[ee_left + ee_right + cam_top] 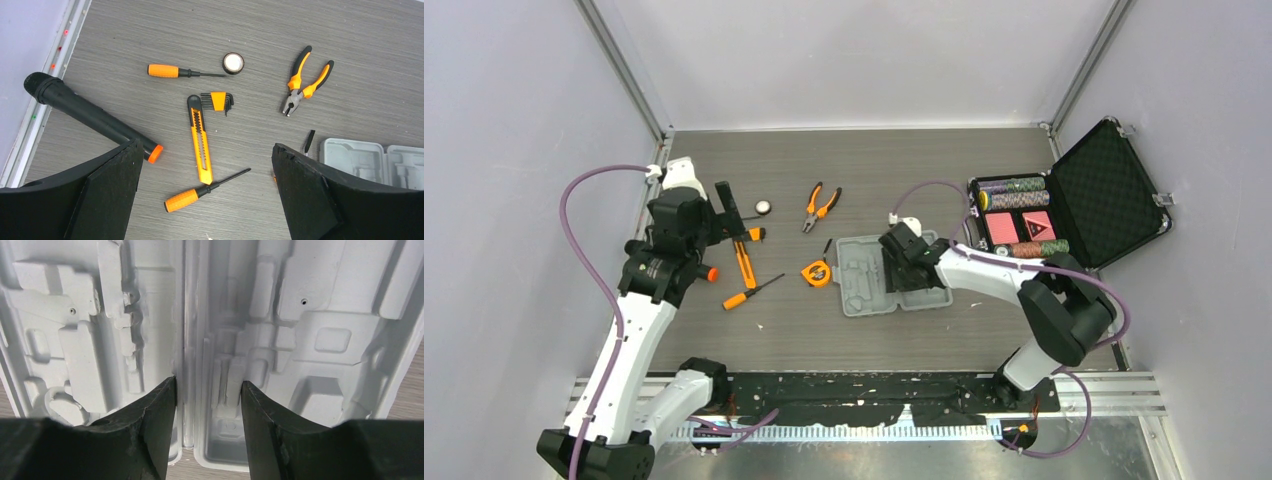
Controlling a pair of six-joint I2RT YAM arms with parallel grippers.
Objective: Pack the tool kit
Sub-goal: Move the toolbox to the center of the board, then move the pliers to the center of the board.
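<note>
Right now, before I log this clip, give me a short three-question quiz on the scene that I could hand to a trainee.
1. True or false: the pliers lie on the table, outside the grey case.
2. Whose jaws hang over the open case? A) left arm B) right arm C) neither
3. How many orange-handled screwdrivers does the left wrist view show?
Key: 1 true; 2 B; 3 two.
</note>
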